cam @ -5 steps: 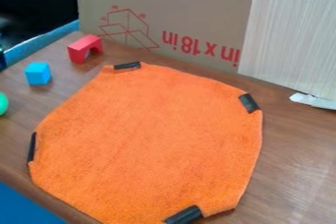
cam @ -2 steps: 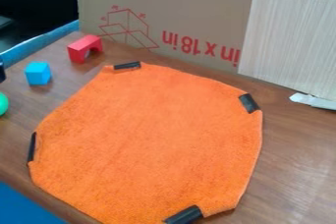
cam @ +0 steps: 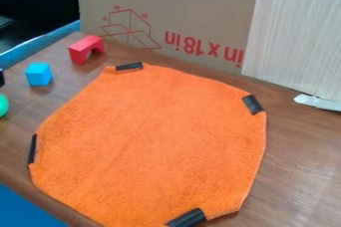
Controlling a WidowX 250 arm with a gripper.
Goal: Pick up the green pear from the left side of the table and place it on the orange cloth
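Brown cardboard stands along the back edge of your wooden table, with red print and a red line drawing on it. Your gripper is at the far left of the view, a dark sliver cut off by the frame (so you can't tell how far it is open, or whether it has hold of anything). Just below it in the view you have the green ball, also cut off, towards the table's left side. A little to the right sits a blue cube, apart from the ball. Farther back, near the table's back left corner, you see a red arch block standing with its opening down.

Next comes your big orange cloth, spread over the middle of the table and reaching down to the near left edge. Four strips of black tape lie at its rim: back, right, left and near. Towards the table's back right, a pale wood-grain panel leans up in front of the cardboard, with a white scrap at its foot. Beyond the near left edge you have a blue surface, and a blue strip runs behind the back left corner.
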